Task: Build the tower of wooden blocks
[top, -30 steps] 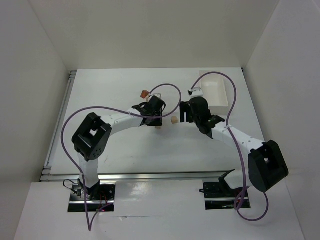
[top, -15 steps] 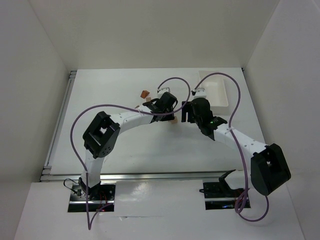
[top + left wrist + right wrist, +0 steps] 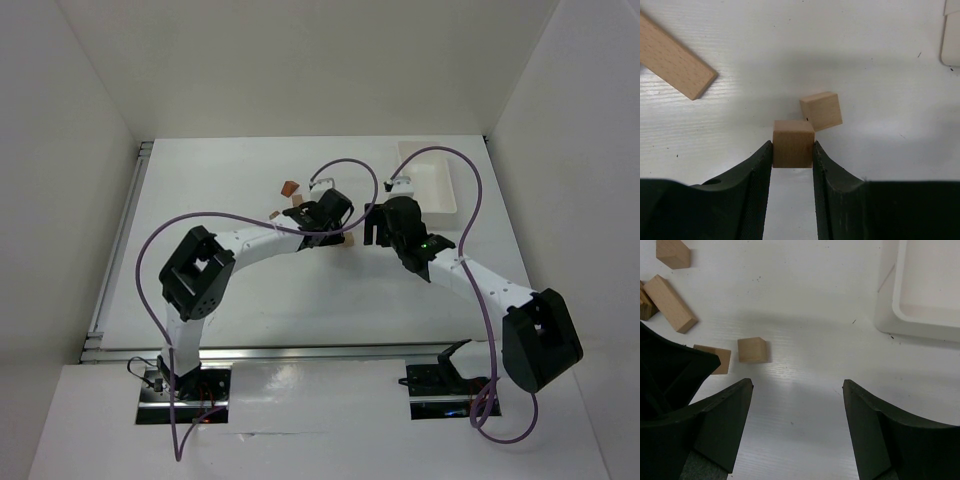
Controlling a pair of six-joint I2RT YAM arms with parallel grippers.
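My left gripper [image 3: 793, 150] is shut on a light-tan wooden cube [image 3: 793, 142], holding it by two opposite faces. Just beyond it a second tan cube [image 3: 821, 111] sits on the table, turned slightly; the held cube overlaps its near corner. From above, the left gripper [image 3: 338, 233] is at mid-table, close to my right gripper [image 3: 371, 228]. The right gripper [image 3: 797, 390] stands open over bare table, and the loose cube [image 3: 751, 350] lies ahead of its left finger. No stacked wood block tower shows in any view.
A flat tan plank [image 3: 672, 57] lies to the left of the cubes. A reddish-brown block [image 3: 289, 187] lies farther back. One more tan block lies to the left of the plank [image 3: 669, 303]. The white tray [image 3: 432, 180] stands at the back right, and its rim [image 3: 890, 315] is close to my right gripper.
My left arm has swung right with the cube in its jaws, bringing it up beside the loose cube near the right gripper. The right arm has barely shifted.
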